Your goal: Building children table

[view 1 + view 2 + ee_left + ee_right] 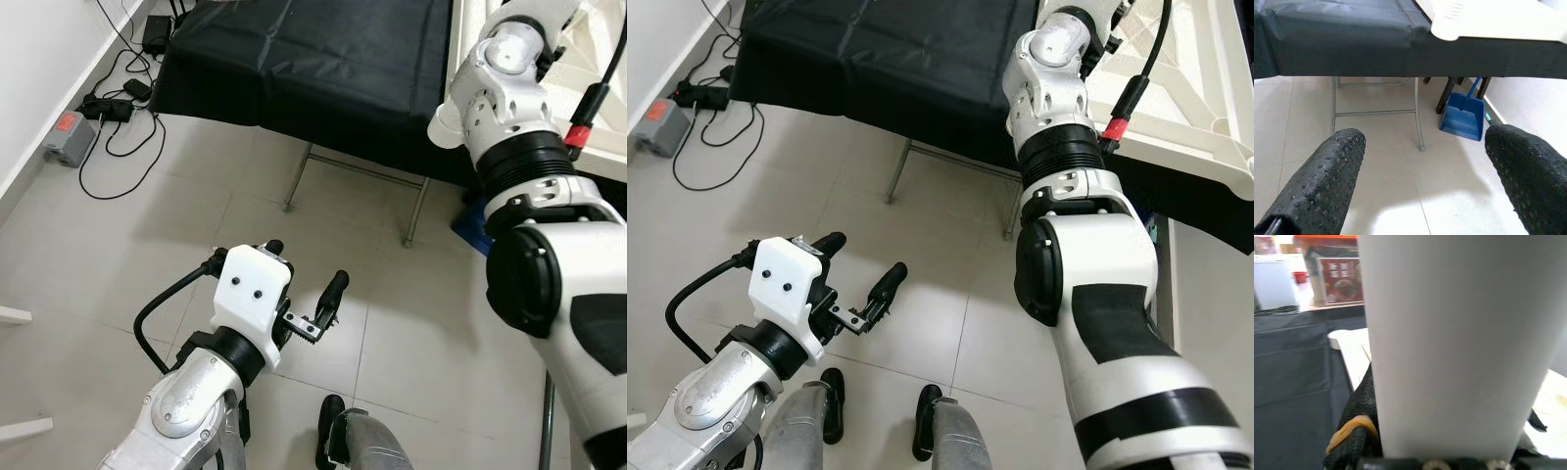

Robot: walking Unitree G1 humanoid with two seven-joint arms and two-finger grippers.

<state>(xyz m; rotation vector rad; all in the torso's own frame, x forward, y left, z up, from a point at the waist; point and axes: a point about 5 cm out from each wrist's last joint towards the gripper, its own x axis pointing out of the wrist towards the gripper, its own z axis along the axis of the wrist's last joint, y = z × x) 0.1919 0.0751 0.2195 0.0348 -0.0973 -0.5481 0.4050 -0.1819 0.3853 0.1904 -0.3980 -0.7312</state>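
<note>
Reaching up over the black-draped worktop (323,59), the right end effector (1440,450) is pinching a thick white leg (1449,342), which is standing upright between its fingers beside the cream tabletop panel (1185,108). Lining the leg up squarely with its socket before pressing, I judge, is mattering most, since a tilt could jam it. The left end effector (306,284) is hovering spread and empty above the floor tiles (196,196). The socket and the leg's far end are being hidden, so their alignment cannot be told.
</note>
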